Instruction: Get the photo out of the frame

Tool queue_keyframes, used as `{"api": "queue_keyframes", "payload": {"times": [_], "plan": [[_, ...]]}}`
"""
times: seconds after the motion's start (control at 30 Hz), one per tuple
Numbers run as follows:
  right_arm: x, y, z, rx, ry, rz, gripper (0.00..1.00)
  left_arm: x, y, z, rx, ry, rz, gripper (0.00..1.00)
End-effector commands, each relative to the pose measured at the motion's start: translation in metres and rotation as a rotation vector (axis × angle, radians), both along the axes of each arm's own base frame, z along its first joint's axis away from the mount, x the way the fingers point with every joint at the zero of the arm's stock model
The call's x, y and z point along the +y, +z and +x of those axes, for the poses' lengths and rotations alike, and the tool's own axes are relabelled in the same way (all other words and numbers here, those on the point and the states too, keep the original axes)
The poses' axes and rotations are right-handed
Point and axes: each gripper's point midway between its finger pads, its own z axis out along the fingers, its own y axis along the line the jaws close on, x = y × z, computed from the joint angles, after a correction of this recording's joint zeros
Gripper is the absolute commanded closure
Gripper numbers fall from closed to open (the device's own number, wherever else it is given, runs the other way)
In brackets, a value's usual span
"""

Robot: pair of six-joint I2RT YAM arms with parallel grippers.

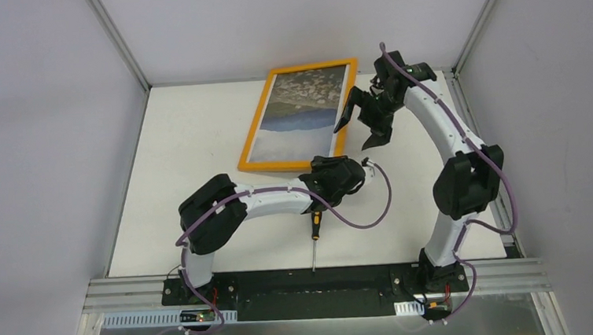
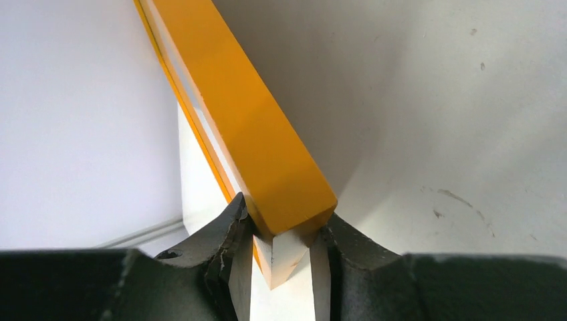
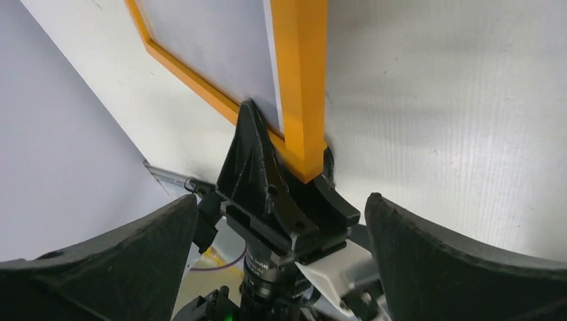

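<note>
White table (image 1: pixel 196 127), pale walls (image 1: pixel 37 115). The frame (image 1: pixel 258 120) points its short side at the far wall. The left gripper (image 2: pixel 281 247) pinches its corner, the right gripper (image 1: pixel 361 127) stands wide

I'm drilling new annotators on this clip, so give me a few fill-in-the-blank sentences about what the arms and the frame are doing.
1. The left gripper has its jaws shut on one ____ of the frame.
2. The right gripper has its jaws ____.
3. The photo sits ____ the frame.
4. A yellow-handled ____ lies on the table.
Missing words: corner; open; inside; screwdriver.
</note>
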Motion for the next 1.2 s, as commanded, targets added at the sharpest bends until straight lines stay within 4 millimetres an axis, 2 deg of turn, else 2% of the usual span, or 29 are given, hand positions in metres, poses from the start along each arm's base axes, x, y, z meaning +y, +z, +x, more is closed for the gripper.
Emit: {"api": "queue_keyframes", "payload": {"times": [0.0, 0.1, 0.2, 0.3, 0.47, 0.53, 0.6, 0.73, 0.9, 1.07, 1.17], "plan": [[-0.037, 0.063, -0.009, -0.191, -0.065, -0.130, 0.01, 0.014, 0.066, -0.005, -0.036, 0.138, -0.275, 1.00], [-0.055, 0.089, -0.014, -0.283, -0.129, -0.160, 0.01, 0.024, 0.088, -0.014, -0.024, 0.205, -0.405, 1.00], [-0.069, 0.117, -0.026, -0.401, -0.173, -0.172, 0.01, 0.039, 0.109, -0.021, -0.023, 0.279, -0.545, 1.00], [-0.076, 0.131, -0.041, -0.468, -0.195, -0.162, 0.01, 0.059, 0.126, -0.024, -0.016, 0.350, -0.679, 1.00], [-0.072, 0.116, -0.067, -0.437, -0.197, -0.107, 0.01, 0.101, 0.160, -0.030, -0.044, 0.471, -0.940, 1.00], [-0.069, 0.103, -0.077, -0.397, -0.197, -0.087, 0.01, 0.115, 0.169, -0.034, -0.042, 0.504, -1.044, 1.00], [-0.066, 0.098, -0.088, -0.379, -0.193, -0.057, 0.01, 0.132, 0.177, -0.036, -0.054, 0.543, -1.138, 1.00], [-0.063, 0.091, -0.103, -0.358, -0.181, -0.031, 0.01, 0.159, 0.182, -0.045, -0.030, 0.585, -1.304, 1.00], [-0.061, 0.088, -0.116, -0.344, -0.166, -0.021, 0.01, 0.202, 0.179, -0.060, -0.061, 0.651, -1.406, 1.00], [-0.057, 0.087, -0.123, -0.341, -0.146, -0.008, 0.01, 0.245, 0.168, -0.076, -0.058, 0.761, -1.507, 1.00], [-0.054, 0.085, -0.125, -0.338, -0.135, -0.005, 0.01, 0.264, 0.156, -0.086, -0.041, 0.843, -1.515, 1.00]]}}
